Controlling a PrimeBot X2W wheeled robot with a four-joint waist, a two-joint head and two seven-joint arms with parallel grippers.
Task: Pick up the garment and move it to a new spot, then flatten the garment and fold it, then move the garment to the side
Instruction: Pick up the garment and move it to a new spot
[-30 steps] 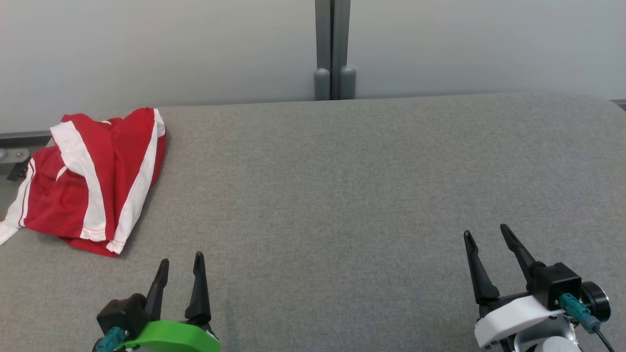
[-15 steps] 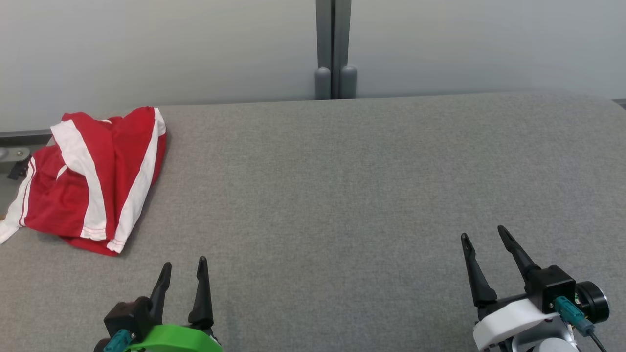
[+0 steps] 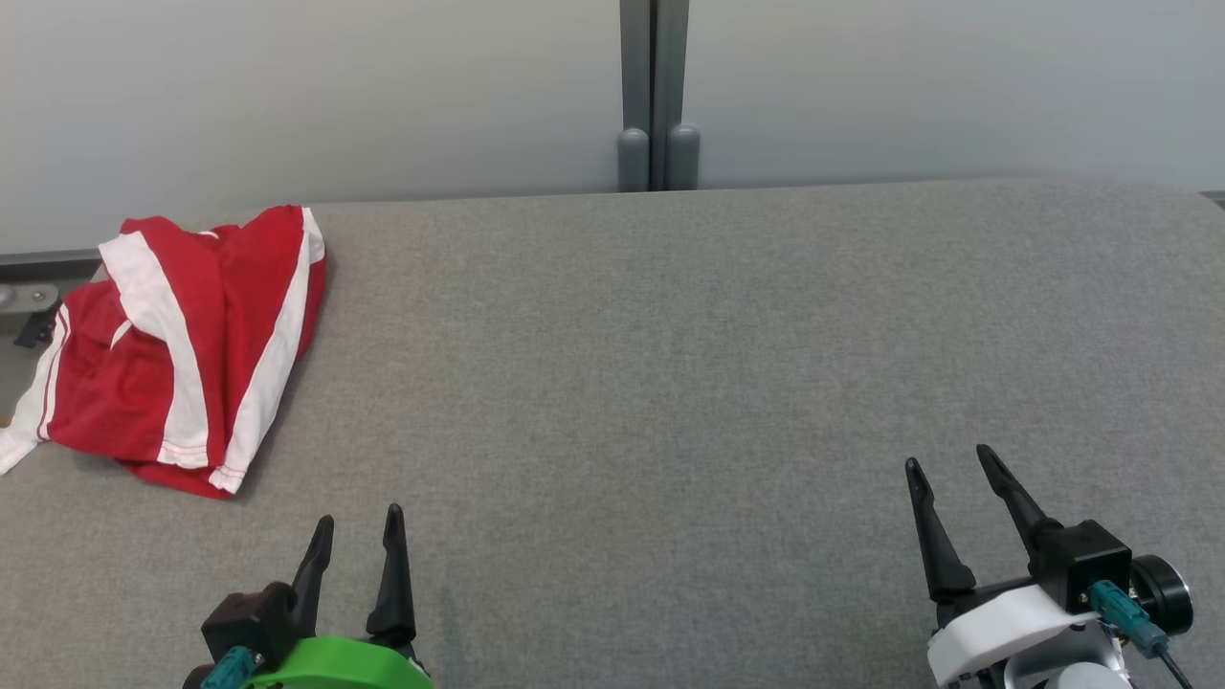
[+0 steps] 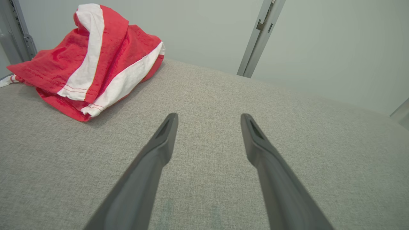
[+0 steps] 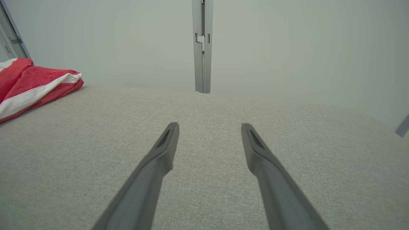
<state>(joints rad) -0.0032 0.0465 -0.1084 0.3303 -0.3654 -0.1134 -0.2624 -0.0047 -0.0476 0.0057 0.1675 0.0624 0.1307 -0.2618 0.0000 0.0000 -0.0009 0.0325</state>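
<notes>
Nearest the camera, left gripper (image 3: 359,517) and right gripper (image 3: 949,457) hover over the grey table (image 3: 670,335), jaws spread, holding nothing. Farther off, garment (image 3: 182,354) lies bunched at the far-left corner, one hem apparently over the edge. Risk: a pinch on a single layer could drag it off the table; right arm's reach looks long.

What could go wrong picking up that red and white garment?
The garment sits bunched at the left edge of the table, a white hem seemingly overhanging: a nudge might drag it off. Pinching the layered heap, the open left end effector may lift only one layer. The right end effector is far away.
</notes>
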